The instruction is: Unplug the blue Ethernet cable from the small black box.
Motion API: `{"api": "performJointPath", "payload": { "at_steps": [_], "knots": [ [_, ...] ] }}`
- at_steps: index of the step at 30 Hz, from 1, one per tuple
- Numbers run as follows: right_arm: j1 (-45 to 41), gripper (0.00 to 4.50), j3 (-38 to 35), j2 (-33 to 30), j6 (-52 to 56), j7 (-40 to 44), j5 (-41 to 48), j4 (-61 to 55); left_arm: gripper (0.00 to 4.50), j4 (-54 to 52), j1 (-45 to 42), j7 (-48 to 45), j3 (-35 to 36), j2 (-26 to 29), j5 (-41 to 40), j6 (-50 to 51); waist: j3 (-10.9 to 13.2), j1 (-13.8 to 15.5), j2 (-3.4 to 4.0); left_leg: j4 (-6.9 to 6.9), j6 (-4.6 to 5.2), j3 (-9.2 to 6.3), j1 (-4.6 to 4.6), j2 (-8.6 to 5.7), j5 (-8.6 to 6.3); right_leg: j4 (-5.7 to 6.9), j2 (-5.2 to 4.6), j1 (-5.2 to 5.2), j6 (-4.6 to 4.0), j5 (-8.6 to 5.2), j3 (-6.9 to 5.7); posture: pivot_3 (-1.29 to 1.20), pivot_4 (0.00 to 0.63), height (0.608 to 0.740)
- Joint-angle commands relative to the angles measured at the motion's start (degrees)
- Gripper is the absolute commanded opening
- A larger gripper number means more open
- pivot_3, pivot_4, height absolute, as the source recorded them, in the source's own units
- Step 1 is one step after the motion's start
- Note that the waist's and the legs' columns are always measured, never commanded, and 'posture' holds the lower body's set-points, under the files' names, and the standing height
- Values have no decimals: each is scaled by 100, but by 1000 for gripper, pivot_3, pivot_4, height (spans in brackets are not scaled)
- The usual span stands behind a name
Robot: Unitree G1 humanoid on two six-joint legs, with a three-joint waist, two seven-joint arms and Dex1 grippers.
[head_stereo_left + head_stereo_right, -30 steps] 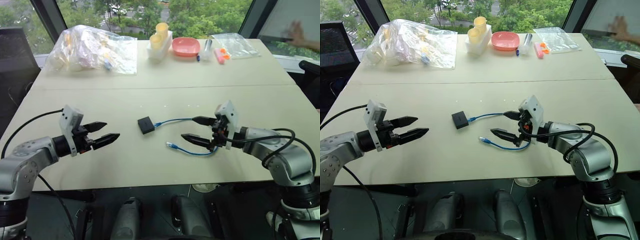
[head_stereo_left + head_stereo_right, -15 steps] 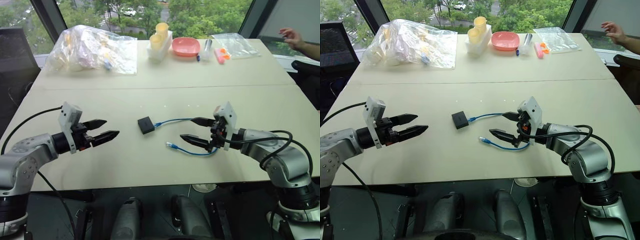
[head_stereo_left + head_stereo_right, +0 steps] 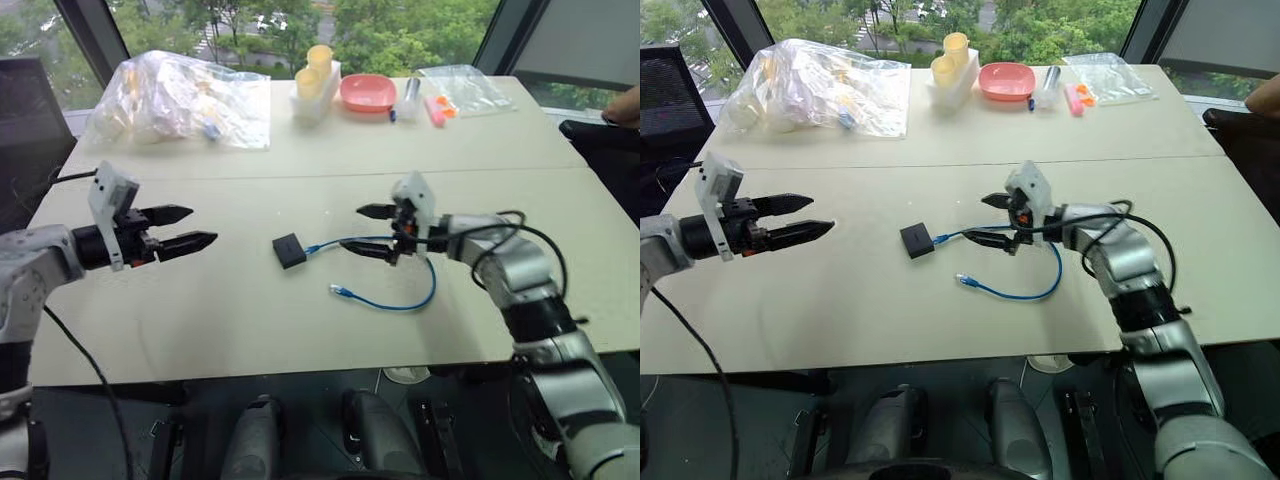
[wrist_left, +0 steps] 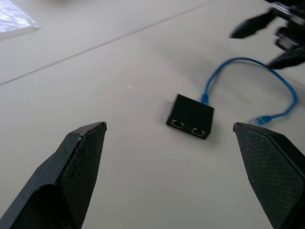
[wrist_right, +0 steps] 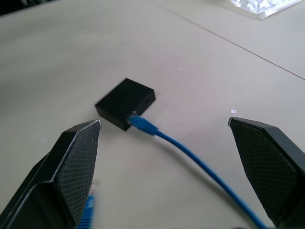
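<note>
The small flat matte black plastic box point(image 3: 289, 250) sits out in the middle of the beige tabletop point(image 3: 300, 320), and the thin bright blue Ethernet cable point(image 3: 400, 302) is plugged into its edge on the side toward the right gripper point(image 3: 375, 231). From the box the cord runs off past that gripper, loops round and comes back, so its loose clear plug point(image 3: 340, 291) lies near the box on the robot's side.

Both tools are spread wide and carry nothing. The right gripper hangs just past the box, right over the cord; the left gripper point(image 3: 190, 227) is well apart from the box on its other side, pointing at it.

Handling-wise, my guess is that box weighs next to nothing and will just slide on the smooth table if you tug the cord alone. The cord is floppy, so pulling mid-length only straightens the loop. Best bet, I think: pin the box by its flat sides with the left, and pinch the plugged connector point(image 5: 141, 124) right at the port with the right. Those clear plugs usually have a brittle latch tab, so squeeze it, don't yank.
</note>
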Motion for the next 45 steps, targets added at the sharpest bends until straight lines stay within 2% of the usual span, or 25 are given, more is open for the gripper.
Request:
{"api": "performJointPath", "payload": {
  "at_steps": [1,6,9,18,20,22,28,30,34,37,40,42,45],
  "knots": [
    [-733,4500,200,453,-887,457,-446,1284,4471,-11,-74,-407,-76,132,-6,-56,1,5,1,-3,0,-1,0,0,0,1,0,-1,1,0,0,0,150,740],
    [-1763,4500,458,1242,-1923,1056,-1101,3552,4471,-614,437,-147,138,-47,-145,97,2,20,1,-1,0,-2,-4,2,0,6,0,-2,6,-1,0,0,150,740],
    [-2040,4500,620,1456,-2390,1340,-1557,4527,4471,-1101,889,161,463,-184,-346,300,2,16,1,-1,0,0,-3,2,0,6,-4,-1,5,0,1,0,150,740],
    [-2228,4500,801,1833,-3207,1188,-2559,5535,4471,-1526,1333,698,893,-295,-585,504,-1,10,0,2,-2,-4,25,1,1,21,-8,20,1,0,1,0,150,740],
    [-2236,3926,758,1911,-3296,1188,-2628,5593,4500,-1541,1337,774,916,-309,-591,502,-2,-13,-1,2,-3,-4,28,2,1,26,-6,20,1,0,1,0,150,740],
    [-2218,3133,814,1907,-3415,1249,-2769,5613,4500,-1538,1338,825,906,-325,-589,487,-3,-74,-1,1,-3,-4,30,3,1,30,-4,22,0,1,1,0,150,740],
    [-2045,117,1037,1705,-3841,1326,-3211,5544,4500,-1382,1229,822,769,-342,-525,377,-4,-108,0,4,-8,-5,53,3,4,47,-4,36,-2,0,2,0,150,740],
    [-2023,46,1054,1668,-4005,1132,-3303,5466,4500,-1270,1093,821,647,-375,-448,286,-3,-100,0,4,-9,-9,84,1,4,43,-7,67,-4,-1,1,0,150,740],
    [-2105,46,920,1496,-4612,99,-3440,5029,4500,-609,368,889,367,-661,-266,42,-4,-94,0,3,-14,-15,108,-3,5,29,-16,97,-6,0,-1,0,150,740],
    [-2104,46,745,1353,-5028,-885,-3546,4510,4500,116,-308,712,400,-982,-612,273,-2,-98,0,2,-31,-13,99,-8,16,31,-20,88,-9,4,0,0,150,740],
    [-1875,46,872,1059,-5269,-1294,-3847,3874,4500,983,-911,263,517,-1231,-1101,700,-2,-103,-1,1,-32,-13,53,-10,19,33,-15,49,-3,3,0,0,150,740],
    [-1653,46,878,865,-5368,-1617,-4025,3268,4500,1840,-1436,26,204,-1313,-727,510,-3,-118,-4,3,-32,-12,16,-11,20,48,-13,9,22,15,1,0,150,740],
    [-1311,46,736,622,-5369,-2026,-4163,2265,4500,3411,-2542,-445,-542,-1583,203,-254,-2,-67,-6,2,-31,-17,13,-15,19,81,-8,-7,40,4,-3,0,150,740]
  ]
}}
